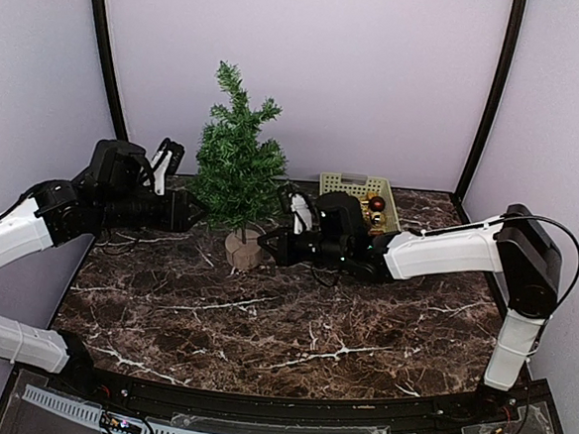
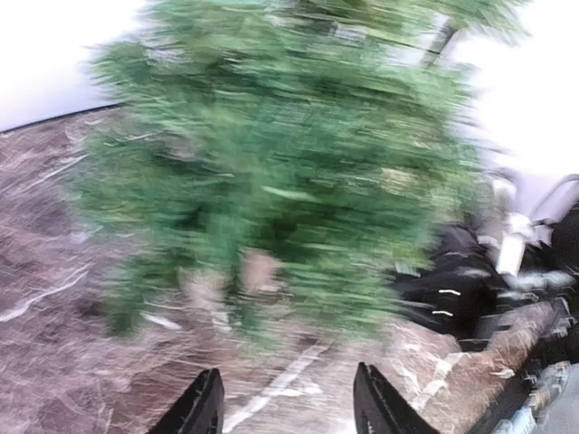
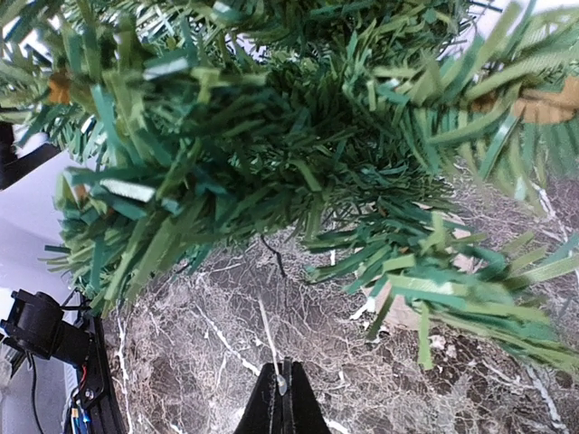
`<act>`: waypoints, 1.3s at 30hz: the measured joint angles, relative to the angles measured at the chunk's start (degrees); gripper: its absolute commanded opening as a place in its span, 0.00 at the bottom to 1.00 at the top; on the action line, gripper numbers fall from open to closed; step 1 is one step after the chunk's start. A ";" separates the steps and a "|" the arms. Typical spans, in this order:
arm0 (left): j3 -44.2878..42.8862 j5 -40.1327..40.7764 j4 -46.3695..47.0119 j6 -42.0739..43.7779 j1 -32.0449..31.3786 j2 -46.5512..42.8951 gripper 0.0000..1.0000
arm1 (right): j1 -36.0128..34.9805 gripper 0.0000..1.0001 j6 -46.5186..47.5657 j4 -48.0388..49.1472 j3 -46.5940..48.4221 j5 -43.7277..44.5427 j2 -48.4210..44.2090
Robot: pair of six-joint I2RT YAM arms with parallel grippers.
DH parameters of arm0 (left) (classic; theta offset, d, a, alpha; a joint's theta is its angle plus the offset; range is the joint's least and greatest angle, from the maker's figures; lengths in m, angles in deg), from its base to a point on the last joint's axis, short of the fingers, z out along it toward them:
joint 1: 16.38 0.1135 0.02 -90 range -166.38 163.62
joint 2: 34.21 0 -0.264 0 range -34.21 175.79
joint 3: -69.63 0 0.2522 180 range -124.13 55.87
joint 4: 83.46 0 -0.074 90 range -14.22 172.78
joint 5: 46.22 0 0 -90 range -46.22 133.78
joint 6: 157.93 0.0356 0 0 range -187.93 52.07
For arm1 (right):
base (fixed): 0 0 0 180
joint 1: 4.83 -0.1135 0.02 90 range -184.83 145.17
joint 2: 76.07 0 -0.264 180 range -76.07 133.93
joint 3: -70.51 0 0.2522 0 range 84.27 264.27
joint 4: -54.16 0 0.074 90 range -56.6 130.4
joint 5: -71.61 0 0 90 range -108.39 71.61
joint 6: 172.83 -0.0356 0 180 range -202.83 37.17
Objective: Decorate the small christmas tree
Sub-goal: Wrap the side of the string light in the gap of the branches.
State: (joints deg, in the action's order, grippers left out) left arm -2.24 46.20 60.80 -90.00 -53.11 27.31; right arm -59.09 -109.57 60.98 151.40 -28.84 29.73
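Hovering right tool: the right tool (image 3: 282, 387) is sitting fully closed beneath the lowest branches. A thin pale strand is rising from its tips, but I cannot tell whether it is held.
Left tool: the left tool (image 2: 288, 375) is gaping open and empty, facing the foliage.
Tree: the small christmas tree (image 1: 236, 164) is standing upright towards the back of the table (image 1: 262, 324), between both tools.
Doing it well: the step is likely calling for a slow rise onto a sturdy branch tip, without nudging the stump base (image 1: 243, 251).
Basket: the basket (image 1: 343, 184) is sitting behind the right arm.
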 measured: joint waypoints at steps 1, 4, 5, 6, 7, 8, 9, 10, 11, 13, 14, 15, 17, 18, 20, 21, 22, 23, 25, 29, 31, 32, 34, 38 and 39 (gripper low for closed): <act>-0.33 -0.28 0.07 -1.40 -1.90 -0.04 0.48 | -0.11 0.00 0.00 0.00 0.04 0.07 0.11; -0.35 -0.70 0.55 -5.18 -5.51 0.28 0.50 | -0.35 0.00 -0.02 0.02 0.04 0.24 0.35; -0.35 -0.98 0.90 -6.14 -6.05 0.46 0.52 | -0.44 0.00 -0.02 0.02 0.04 0.28 0.39; -0.28 -1.46 1.64 -7.26 -6.58 0.72 0.53 | -0.52 0.00 -0.02 0.00 0.07 0.39 0.44; -0.17 -2.01 2.58 -8.22 -6.97 1.07 0.56 | -0.61 0.00 -0.04 0.00 0.07 0.44 0.46; -0.04 -2.56 3.54 -8.96 -7.17 1.46 0.57 | -0.68 0.00 -0.09 0.00 0.07 0.46 0.46; 0.04 -2.84 4.15 -9.49 -7.28 1.92 0.60 | -0.72 0.00 -0.11 0.02 0.07 0.50 0.46; 0.09 -3.19 4.98 -10.19 -7.32 2.67 0.61 | -0.79 0.00 -0.13 0.02 0.09 0.63 0.46; 0.13 -3.37 5.49 -10.47 -7.32 3.32 0.62 | -0.83 0.00 -0.13 0.02 0.09 0.66 0.46; 0.20 -3.82 6.56 -11.06 -7.32 4.94 0.64 | -0.87 0.00 -0.15 0.02 0.09 0.87 0.46; 0.20 -4.09 7.13 -11.34 -7.32 5.77 0.64 | -0.87 0.00 -0.13 0.02 0.09 1.01 0.46; 0.20 -4.35 7.63 -11.50 -7.32 6.64 0.64 | -0.90 0.00 -0.15 0.02 0.09 1.14 0.46; 0.20 -4.81 8.50 -11.72 -7.32 8.26 0.64 | -0.90 0.00 -0.13 0.02 0.09 1.40 0.46; 0.20 -4.81 8.68 -11.82 -7.32 8.87 0.63 | -0.90 0.00 -0.13 0.00 0.09 1.53 0.46; 0.20 -4.63 8.74 -12.15 -7.32 10.32 0.60 | -0.92 0.00 -0.13 -0.02 0.09 1.90 0.46; 0.20 -4.46 8.72 -12.33 -7.32 10.99 0.58 | -0.94 0.00 -0.11 -0.02 0.09 2.23 0.46; 0.20 -4.31 8.68 -12.61 -7.32 11.58 0.50 | -0.98 0.00 -0.07 -0.04 0.09 2.60 0.46; 0.20 -4.20 8.66 -12.72 -7.32 12.07 0.46 | -1.01 0.00 -0.02 -0.09 0.09 2.91 0.46; 0.22 -3.56 8.68 -13.20 -7.32 12.70 0.32 | -1.14 0.00 0.22 -0.52 0.09 3.72 0.44; 0.22 -1.31 8.55 -13.44 -7.32 13.29 0.06 | -1.25 0.00 1.22 -2.14 0.09 5.79 0.31; 0.22 0.02 8.55 -13.35 -7.32 13.29 0.01 | -1.27 0.00 2.03 -4.07 0.09 7.06 -0.31; 0.24 0.61 8.48 -13.35 -7.32 13.29 0.00 | -1.27 0.00 2.45 -4.76 0.09 7.69 -0.68; 0.31 1.66 8.37 -13.20 -7.32 13.27 0.00 | -1.25 0.05 2.97 -5.88 0.09 8.96 -1.57; 0.48 2.62 8.17 -13.05 -7.26 13.16 0.00 | -0.76 0.23 3.82 -6.45 0.00 10.08 -2.97; 0.57 2.84 8.11 -13.05 -7.15 13.03 0.00 | -0.57 0.29 4.22 -6.14 -0.24 9.88 -3.15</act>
State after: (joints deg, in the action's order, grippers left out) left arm -1.67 49.04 68.91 -103.05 -60.26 40.34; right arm -59.66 -105.36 54.84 151.16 -18.97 26.58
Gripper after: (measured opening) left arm 0.019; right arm 0.163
